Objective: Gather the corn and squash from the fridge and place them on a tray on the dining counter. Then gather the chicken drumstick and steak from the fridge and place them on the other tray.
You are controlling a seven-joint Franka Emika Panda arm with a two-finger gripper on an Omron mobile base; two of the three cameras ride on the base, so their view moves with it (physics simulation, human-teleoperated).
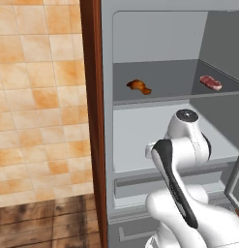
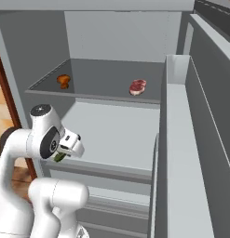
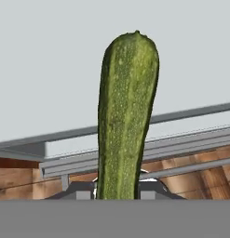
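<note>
Two meats are seen on the fridge's upper shelf: the chicken drumstick toward its left side, the steak toward its right, well apart. Below that shelf, at the front edge of the lower shelf, the gripper is closed on the squash. In the hand view the squash's long axis is directed straight away from the fingers, its rounded end farthest out.

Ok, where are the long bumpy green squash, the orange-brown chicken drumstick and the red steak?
Green squash (image 3: 128,116), hand view, mid-body.
Orange-brown chicken drumstick (image 1: 138,85), left base view, meaty end.
Red steak (image 2: 138,86), right base view, centre.
</note>
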